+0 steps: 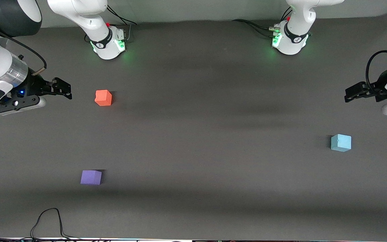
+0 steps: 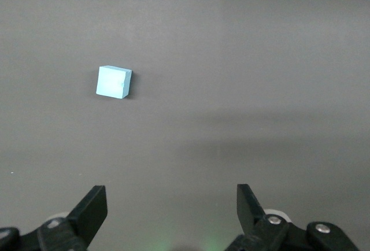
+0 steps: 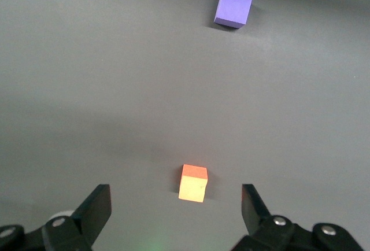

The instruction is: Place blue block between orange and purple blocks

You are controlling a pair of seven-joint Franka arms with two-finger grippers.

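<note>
The sky-blue block (image 1: 341, 143) lies on the dark table toward the left arm's end; it also shows in the left wrist view (image 2: 113, 82). The orange block (image 1: 103, 97) lies toward the right arm's end, and the purple block (image 1: 91, 177) lies nearer to the front camera than it. Both show in the right wrist view: the orange block (image 3: 193, 183) and the purple block (image 3: 233, 7). My left gripper (image 1: 352, 92) hangs open and empty above the table's end, apart from the blue block. My right gripper (image 1: 63, 89) hangs open and empty beside the orange block.
The two arm bases (image 1: 110, 43) (image 1: 289, 42) stand along the table's back edge. A black cable (image 1: 47, 223) loops on the table's front edge near the purple block. The table mat (image 1: 207, 134) is dark grey.
</note>
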